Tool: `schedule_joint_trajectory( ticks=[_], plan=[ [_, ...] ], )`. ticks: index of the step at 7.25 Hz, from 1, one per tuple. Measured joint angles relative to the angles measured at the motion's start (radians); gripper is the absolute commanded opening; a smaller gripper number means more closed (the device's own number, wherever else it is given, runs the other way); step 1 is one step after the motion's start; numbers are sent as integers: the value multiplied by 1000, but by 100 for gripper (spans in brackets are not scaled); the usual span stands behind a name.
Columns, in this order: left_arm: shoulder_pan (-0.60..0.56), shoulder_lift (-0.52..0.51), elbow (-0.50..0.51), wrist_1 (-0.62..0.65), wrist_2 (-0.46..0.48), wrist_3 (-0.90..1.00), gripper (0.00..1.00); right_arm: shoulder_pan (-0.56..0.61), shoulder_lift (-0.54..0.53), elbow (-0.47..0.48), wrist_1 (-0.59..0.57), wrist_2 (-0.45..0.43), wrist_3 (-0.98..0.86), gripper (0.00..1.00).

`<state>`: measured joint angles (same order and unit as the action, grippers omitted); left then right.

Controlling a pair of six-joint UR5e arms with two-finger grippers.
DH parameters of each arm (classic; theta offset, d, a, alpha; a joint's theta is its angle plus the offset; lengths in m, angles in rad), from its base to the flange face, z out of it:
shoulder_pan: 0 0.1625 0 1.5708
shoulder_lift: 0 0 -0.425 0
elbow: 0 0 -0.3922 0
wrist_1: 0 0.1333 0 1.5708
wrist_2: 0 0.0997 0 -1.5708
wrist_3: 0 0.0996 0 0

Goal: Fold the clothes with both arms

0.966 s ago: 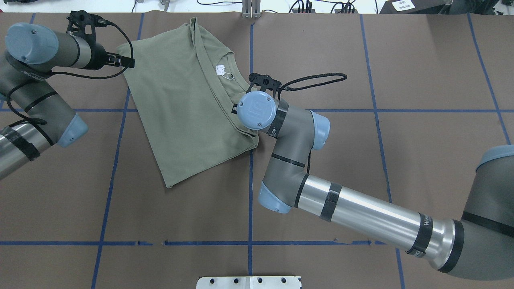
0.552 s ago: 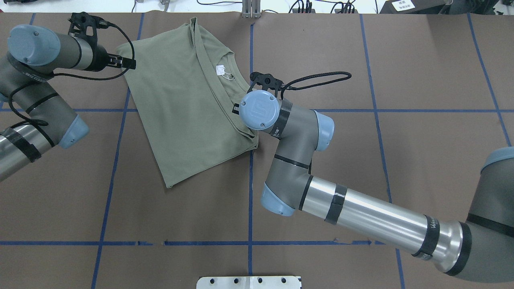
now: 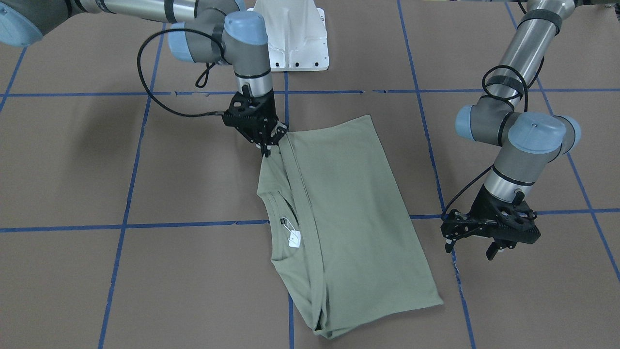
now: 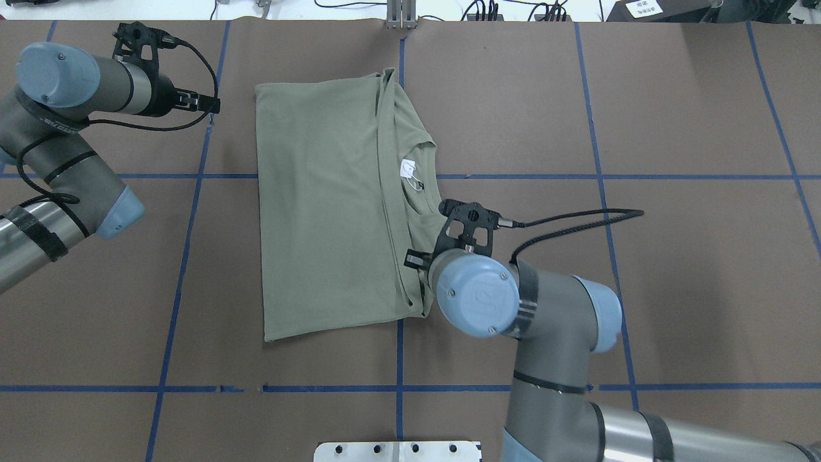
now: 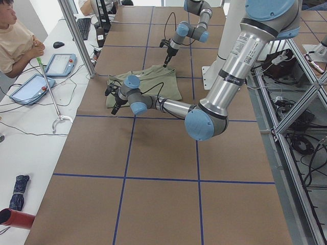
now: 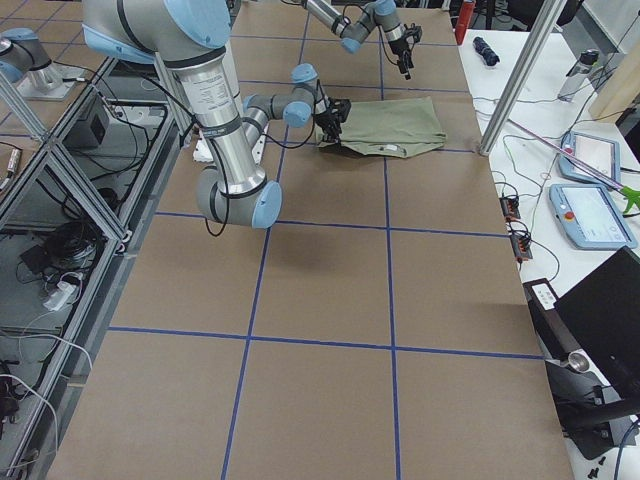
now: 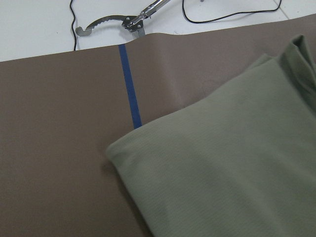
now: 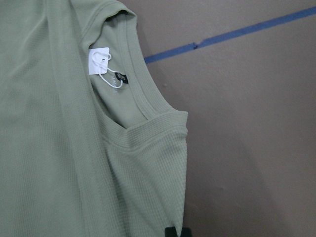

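The sage-green shirt (image 4: 321,205) lies folded in a rectangle at the table's middle, collar and white tag (image 4: 406,168) on its right side. It also shows in the front view (image 3: 348,208). My right gripper (image 3: 267,149) is shut on the shirt's folded edge at the near corner beside the collar. One fingertip (image 8: 170,231) shows on the fabric in the right wrist view, while the wrist hides the fingers from overhead. My left gripper (image 3: 470,249) is open and empty, just above the table, apart from the shirt's far left corner (image 7: 111,150).
The white pedestal base (image 3: 290,34) stands at the near edge. Blue tape lines (image 4: 179,256) grid the brown table cover. A metal post (image 4: 401,16) and cables sit at the far edge. An operator (image 5: 15,41) with tablets (image 5: 56,64) sits beyond it.
My right gripper has pulled the shirt toward the robot and swung it square to the grid. The shirt's far left corner has come away from my left gripper, which has barely moved.
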<state>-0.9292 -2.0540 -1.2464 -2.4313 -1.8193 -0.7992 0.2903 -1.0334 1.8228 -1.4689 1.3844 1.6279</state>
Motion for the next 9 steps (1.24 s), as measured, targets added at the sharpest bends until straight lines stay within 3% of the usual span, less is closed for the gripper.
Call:
schedule_joint_trajectory(
  ticks=[2,3,6,9],
  plan=[
    [1,0,-1,0,0,0,100,-80,-106,122,-25,-63,31,6],
    [1,0,-2,0,-1,0,100,-98,-130,143,-27,-80,37,99],
    [4,-1,-5,0,-2,0,100,-116,-130,148,-47,-88,-8,100],
    [7,0,-5,0,-2,0,100,-70,-2,86,-146,13,-274,100]
  ],
)
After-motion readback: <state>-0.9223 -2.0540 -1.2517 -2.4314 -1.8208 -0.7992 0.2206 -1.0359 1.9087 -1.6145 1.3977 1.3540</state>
